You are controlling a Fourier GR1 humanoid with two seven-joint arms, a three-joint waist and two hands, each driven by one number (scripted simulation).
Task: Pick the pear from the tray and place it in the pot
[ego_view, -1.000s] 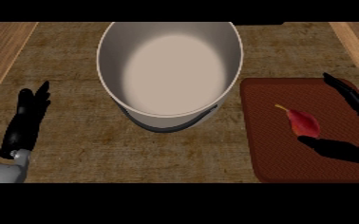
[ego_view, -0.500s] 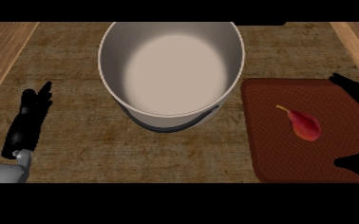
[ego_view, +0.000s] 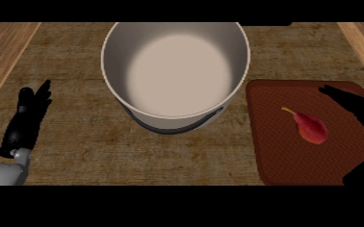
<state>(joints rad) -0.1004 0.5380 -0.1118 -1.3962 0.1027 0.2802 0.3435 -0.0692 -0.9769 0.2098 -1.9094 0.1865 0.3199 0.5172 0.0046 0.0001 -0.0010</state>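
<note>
**Pear lying on the tray, right hand spread at the edge**

The pear (ego_view: pixel 311 128) is lying on its side on the reddish-brown tray (ego_view: pixel 284 158), near the tray's middle, with its thin stem pointing up and to the left, toward the pot. Nothing is touching it.

The right hand (ego_view: pixel 344 97) is showing only in part at the right edge. One dark finger shape is reaching in over the tray's upper right corner, above the pear and apart from it. Another dark piece is peeking in at the tray's lower right corner. The two parts are standing wide apart, so the hand is looking spread, holding nothing, with the pear sitting between them but clear of both.

The big grey pot (ego_view: pixel 177 72) is standing in the middle of the brown counter (ego_view: pixel 78 158), just left of the tray, its rim nearly meeting the tray's upper left corner. Its pale inside is showing bare.

The left hand (ego_view: pixel 27 122) is resting by the left edge, well away from the pot, with its fingers straight, close together and pointing up
</note>
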